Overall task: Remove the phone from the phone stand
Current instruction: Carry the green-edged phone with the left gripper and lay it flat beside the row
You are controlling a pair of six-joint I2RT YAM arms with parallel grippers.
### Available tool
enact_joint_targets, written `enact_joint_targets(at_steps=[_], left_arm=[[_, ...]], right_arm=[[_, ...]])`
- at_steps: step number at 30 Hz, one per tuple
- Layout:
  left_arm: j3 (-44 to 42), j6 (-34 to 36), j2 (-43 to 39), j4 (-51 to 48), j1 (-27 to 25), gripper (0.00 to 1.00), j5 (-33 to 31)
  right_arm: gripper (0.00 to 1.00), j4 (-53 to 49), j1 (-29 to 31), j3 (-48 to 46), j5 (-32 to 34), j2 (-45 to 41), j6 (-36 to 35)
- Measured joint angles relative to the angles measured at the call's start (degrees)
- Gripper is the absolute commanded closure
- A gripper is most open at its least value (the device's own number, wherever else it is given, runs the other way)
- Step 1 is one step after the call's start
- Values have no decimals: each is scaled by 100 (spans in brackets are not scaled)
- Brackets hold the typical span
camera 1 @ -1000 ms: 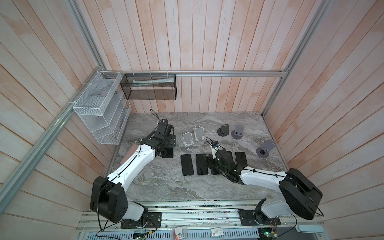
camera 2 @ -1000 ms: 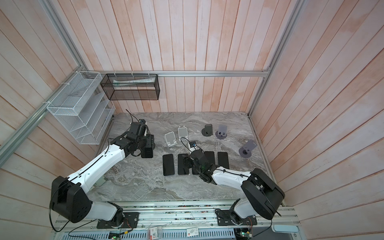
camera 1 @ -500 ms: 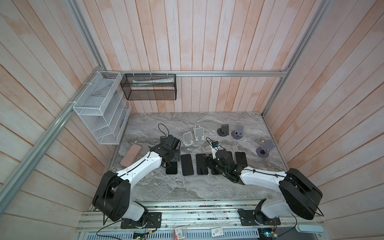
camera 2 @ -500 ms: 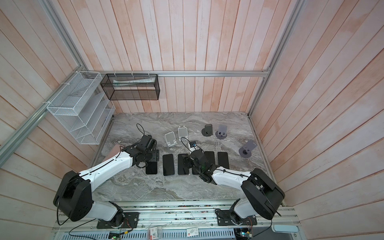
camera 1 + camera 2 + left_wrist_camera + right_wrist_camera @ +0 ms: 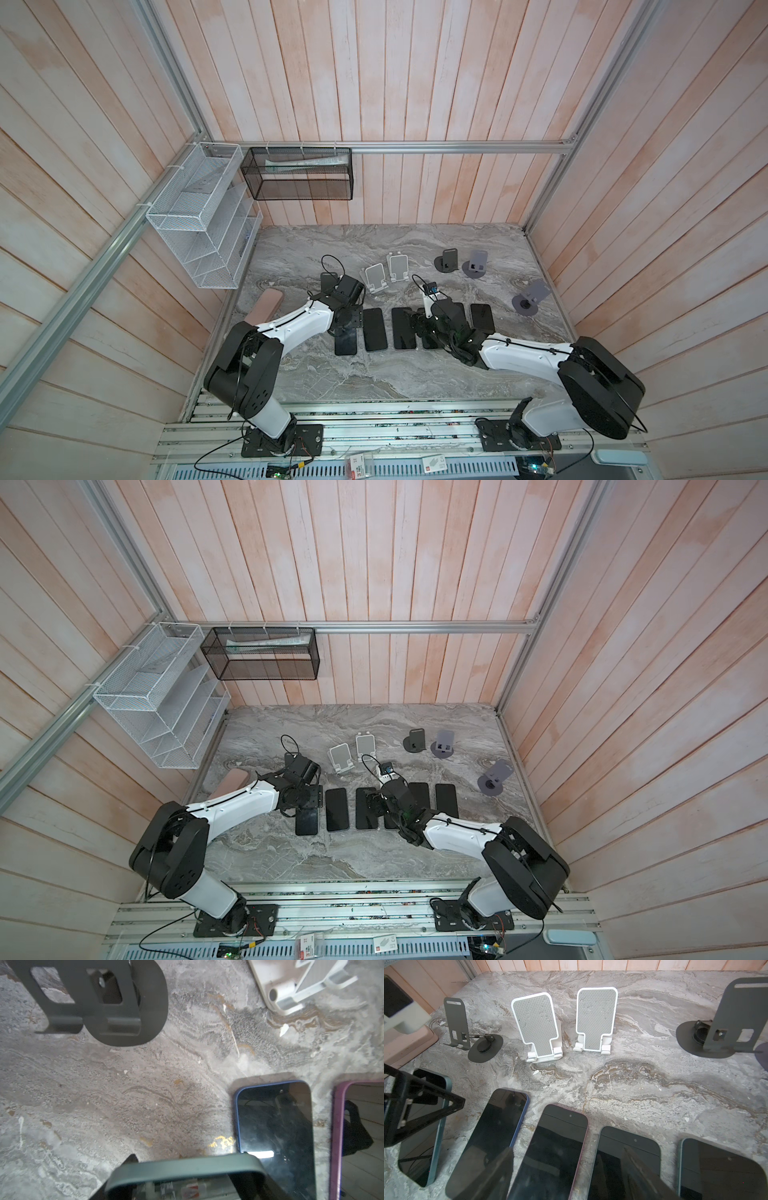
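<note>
The phone (image 5: 345,341) (image 5: 307,823), dark-screened with a teal case, lies flat at the left end of the phone row. My left gripper (image 5: 347,322) (image 5: 308,802) is shut on its far end, and the case edge (image 5: 182,1167) fills the space between the jaws. Whether the phone (image 5: 421,1136) rests on the marble I cannot tell. The dark phone stand (image 5: 328,282) (image 5: 99,1001) (image 5: 456,1022) stands empty just behind it. My right gripper (image 5: 415,328) (image 5: 571,1172) hovers open over the middle phones, holding nothing.
Several other phones (image 5: 375,330) lie in a row to the right. Two white stands (image 5: 376,276), a dark stand (image 5: 446,262) and two grey stands (image 5: 476,266) sit behind it. A pink block (image 5: 266,305) lies at the left edge. Wire racks (image 5: 199,216) hang on the wall.
My left arm carried the phone forward from in front of the dark stand and lowered it to the left end of the row. The right arm has not moved.
</note>
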Motion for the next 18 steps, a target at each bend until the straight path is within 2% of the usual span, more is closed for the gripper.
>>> enact_joint_targets(at_steps=[7, 18], left_arm=[[0, -68, 326, 59, -7, 30, 26], [-31, -109, 382, 103, -20, 24, -92]], right_arm=[[18, 0, 0, 0, 0, 0, 0], [18, 0, 0, 0, 0, 0, 0]])
